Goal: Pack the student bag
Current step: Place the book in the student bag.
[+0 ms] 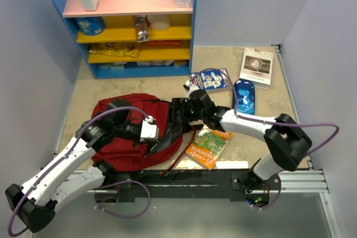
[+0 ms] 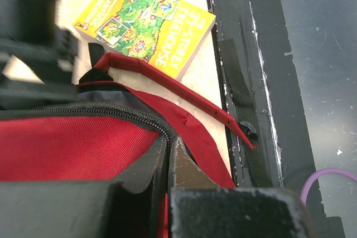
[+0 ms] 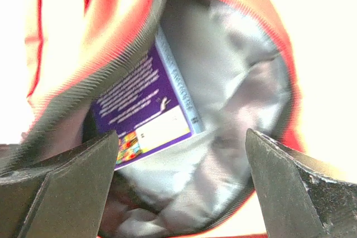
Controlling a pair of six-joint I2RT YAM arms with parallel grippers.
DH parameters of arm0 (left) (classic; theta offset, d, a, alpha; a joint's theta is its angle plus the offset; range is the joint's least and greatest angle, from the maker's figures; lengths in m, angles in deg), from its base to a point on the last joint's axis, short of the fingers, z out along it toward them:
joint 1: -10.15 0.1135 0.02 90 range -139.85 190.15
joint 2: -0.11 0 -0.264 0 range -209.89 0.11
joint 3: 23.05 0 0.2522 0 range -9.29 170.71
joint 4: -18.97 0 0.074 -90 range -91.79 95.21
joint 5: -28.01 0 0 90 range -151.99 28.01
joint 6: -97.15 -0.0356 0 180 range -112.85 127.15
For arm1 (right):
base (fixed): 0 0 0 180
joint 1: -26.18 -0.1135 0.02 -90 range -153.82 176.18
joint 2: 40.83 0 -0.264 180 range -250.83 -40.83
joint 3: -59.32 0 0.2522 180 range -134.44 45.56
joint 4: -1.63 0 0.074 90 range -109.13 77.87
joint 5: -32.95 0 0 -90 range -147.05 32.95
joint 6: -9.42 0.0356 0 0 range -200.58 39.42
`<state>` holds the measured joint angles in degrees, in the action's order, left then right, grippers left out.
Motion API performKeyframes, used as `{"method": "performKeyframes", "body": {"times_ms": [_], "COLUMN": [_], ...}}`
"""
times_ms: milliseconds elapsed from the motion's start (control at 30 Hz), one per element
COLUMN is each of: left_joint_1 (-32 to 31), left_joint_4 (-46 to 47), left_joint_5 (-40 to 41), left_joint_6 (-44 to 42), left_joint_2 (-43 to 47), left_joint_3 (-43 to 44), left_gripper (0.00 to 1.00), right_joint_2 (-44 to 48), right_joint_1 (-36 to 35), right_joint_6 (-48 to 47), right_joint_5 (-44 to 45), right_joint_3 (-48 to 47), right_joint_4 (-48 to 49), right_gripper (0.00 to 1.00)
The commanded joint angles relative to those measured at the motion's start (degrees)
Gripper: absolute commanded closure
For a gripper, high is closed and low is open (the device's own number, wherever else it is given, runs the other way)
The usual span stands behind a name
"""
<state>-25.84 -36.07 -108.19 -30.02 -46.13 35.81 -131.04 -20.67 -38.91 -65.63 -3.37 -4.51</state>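
Note:
The student bag [image 1: 125, 137], a dark red backpack, lies in front of the arms with its mouth facing right. My left gripper [image 1: 160, 135] is shut on the bag's zippered rim [image 2: 139, 116] and holds the mouth apart. At that mouth my right gripper [image 1: 179, 113] stands open, nothing between its fingers [image 3: 61, 188]. In the right wrist view a purple book [image 3: 142, 107] lies inside the bag against the grey lining [image 3: 234, 76], past my right gripper [image 3: 181, 163]. In the left wrist view my left gripper [image 2: 169, 144] pinches the red fabric and zipper.
A yellow-green treehouse book [image 1: 207, 146] [image 2: 148, 20] lies just right of the bag. Further back lie a blue book [image 1: 211, 79], a blue pencil case [image 1: 244, 96] and a white book [image 1: 256, 66]. A blue shelf unit [image 1: 131, 20] stands at the back left. A red strap [image 2: 167, 82] trails towards the black rail [image 1: 189, 181].

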Motion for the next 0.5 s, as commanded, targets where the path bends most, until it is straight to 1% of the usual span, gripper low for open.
{"method": "performKeyframes", "body": {"times_ms": [0, 67, 100, 167, 200, 267, 367, 433, 467], "left_joint_1": [0.48, 0.48, 0.65, 0.74, 0.83, 1.01, 1.18, 1.27, 1.36], "left_joint_4": [1.2, 1.02, 0.85, 0.58, 0.5, 0.23, -0.65, -0.91, -0.91], "left_joint_5": [-3.99, -4.17, -4.25, -4.25, -4.34, -4.52, -4.69, -5.04, -5.05], "left_joint_6": [-0.89, -1.06, -1.33, -1.42, -1.42, -1.59, -1.94, -1.94, -1.94], "left_joint_2": [-0.08, 0.01, -0.08, 0.01, 0.01, 0.01, 0.01, 0.01, 0.01], "left_joint_3": [2.62, 2.97, 3.41, 3.59, 3.85, 4.29, 5.17, 5.7, 5.79], "left_gripper": [1.0, 1.0, 1.0, 1.0, 1.0, 1.0, 1.0, 1.0, 1.0], "right_joint_2": [5.83, 6.45, 6.89, 7.51, 7.34, 5.67, 3.12, 1.28, 0.31], "right_joint_1": [0.09, -0.08, -0.17, -0.17, -0.17, -0.17, 0.0, -0.08, -0.08], "right_joint_6": [-15.08, -19.41, -23.78, -27.59, -31.26, -34.36, -35.52, -36.04, -36.22], "right_joint_5": [9.01, 11.91, 14.01, 14.55, 15.69, 17.1, 17.28, 13.96, 12.72], "right_joint_3": [-3.89, -4.77, -4.51, -3.28, -3.19, -4.07, -4.6, -4.77, -4.95], "right_joint_4": [-7.41, -10.33, -10.78, -10.61, -11.13, -12.89, -12.46, -9.13, -5.98], "right_gripper": [0.01, 0.01, 0.01, 0.01, 0.01, 0.01, 0.01, 0.01, 0.01]}}
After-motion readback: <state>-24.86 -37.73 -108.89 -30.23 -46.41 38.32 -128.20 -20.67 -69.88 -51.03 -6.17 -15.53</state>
